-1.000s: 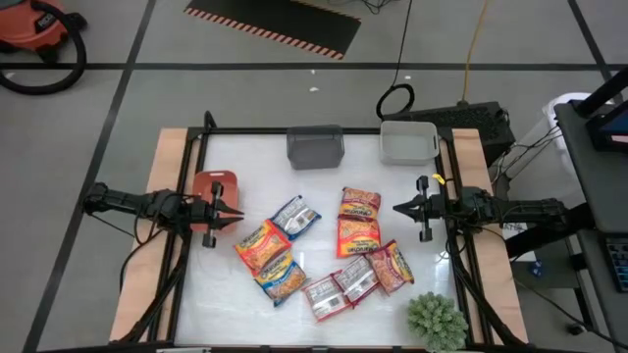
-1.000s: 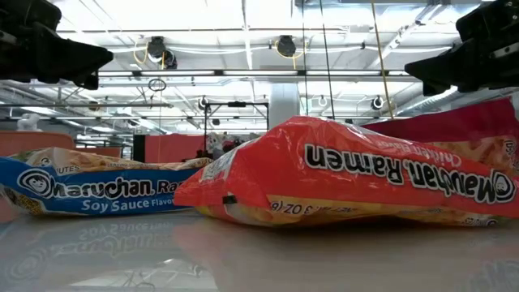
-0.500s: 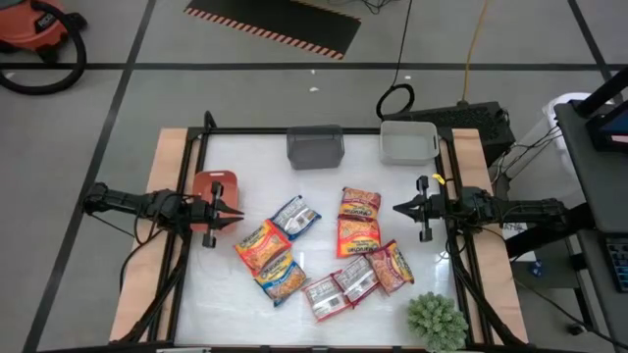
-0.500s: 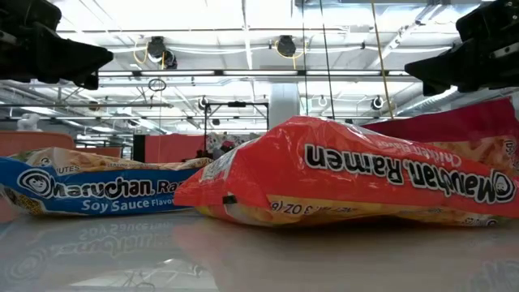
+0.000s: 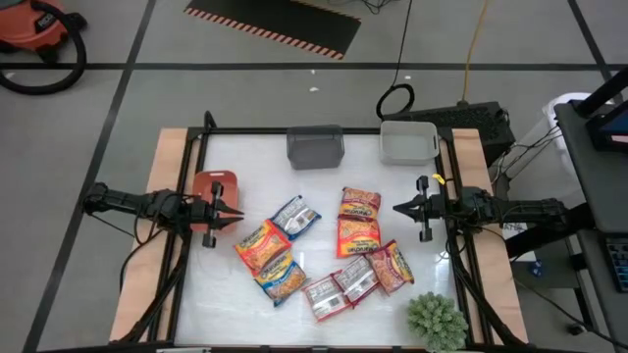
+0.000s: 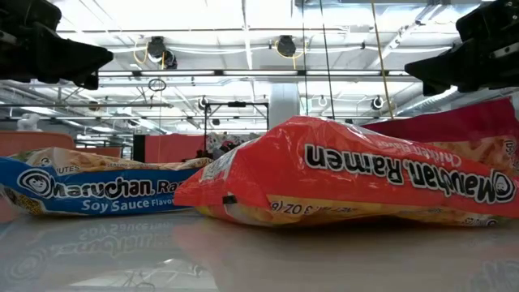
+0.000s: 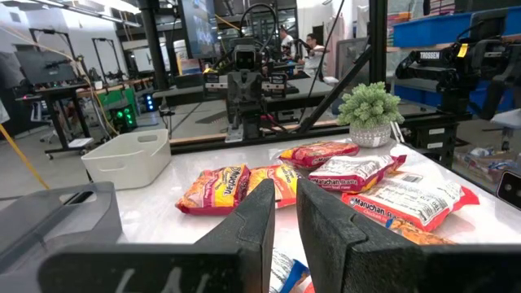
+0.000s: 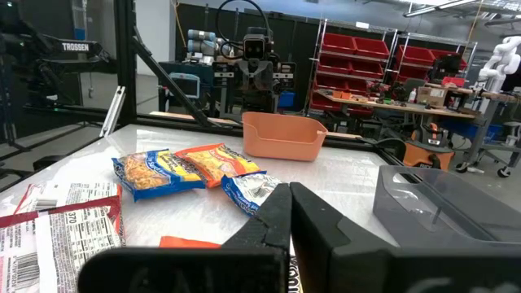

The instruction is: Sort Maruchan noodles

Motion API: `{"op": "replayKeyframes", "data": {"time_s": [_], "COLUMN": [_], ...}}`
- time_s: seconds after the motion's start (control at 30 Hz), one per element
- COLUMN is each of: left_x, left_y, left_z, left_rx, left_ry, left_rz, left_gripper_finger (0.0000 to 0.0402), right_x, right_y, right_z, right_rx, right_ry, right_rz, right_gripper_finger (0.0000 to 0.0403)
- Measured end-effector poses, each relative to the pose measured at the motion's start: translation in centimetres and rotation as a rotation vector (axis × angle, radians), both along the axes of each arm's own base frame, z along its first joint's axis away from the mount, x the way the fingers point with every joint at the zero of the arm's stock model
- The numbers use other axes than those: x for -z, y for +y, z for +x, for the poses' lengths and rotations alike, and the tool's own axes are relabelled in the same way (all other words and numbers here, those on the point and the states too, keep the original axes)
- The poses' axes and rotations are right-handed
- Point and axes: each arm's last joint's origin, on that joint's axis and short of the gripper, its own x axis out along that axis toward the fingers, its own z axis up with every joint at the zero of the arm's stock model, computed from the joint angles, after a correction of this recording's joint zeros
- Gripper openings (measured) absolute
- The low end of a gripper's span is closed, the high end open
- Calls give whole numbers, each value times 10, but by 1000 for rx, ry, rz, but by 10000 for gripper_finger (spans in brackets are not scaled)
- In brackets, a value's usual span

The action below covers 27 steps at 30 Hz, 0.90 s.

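Lying between both tools: noodles

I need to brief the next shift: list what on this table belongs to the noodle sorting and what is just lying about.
Job:
Maruchan noodles, loose mid-table
grey bin
white bin
red bin

Lying about:
potted plant, near corner
red vacuum on the floor

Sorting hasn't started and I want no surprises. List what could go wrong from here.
1. The packets near the plant overlap, so a pinch there may lift two at once.
2. The left gripper hangs by the red bin with jaws slightly apart; a sideways reach could nudge the bin.
3. The plant stands close to the right gripper's path to the nearest packets and might get knocked.
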Motion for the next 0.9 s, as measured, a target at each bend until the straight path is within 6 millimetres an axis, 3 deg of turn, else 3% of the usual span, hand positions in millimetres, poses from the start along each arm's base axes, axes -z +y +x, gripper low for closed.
{"op": "replayKeyframes", "data": {"time_s": [0.5, 0.9], "left_x": [0, 0], "left_y": [0, 0], "left_z": [0, 0], "left_rx": [0, 0], "left_ry": [0, 1], "left_rz": [0, 0], "left_gripper_finger": [60, 60], "right_x": [-1, -18], "right_y": [0, -1], "right_z": [0, -2], "right_rx": [9, 39], "right_ry": [-13, -182], "right_rz": [-61, -106], "right_gripper_finger": [0, 0]}}
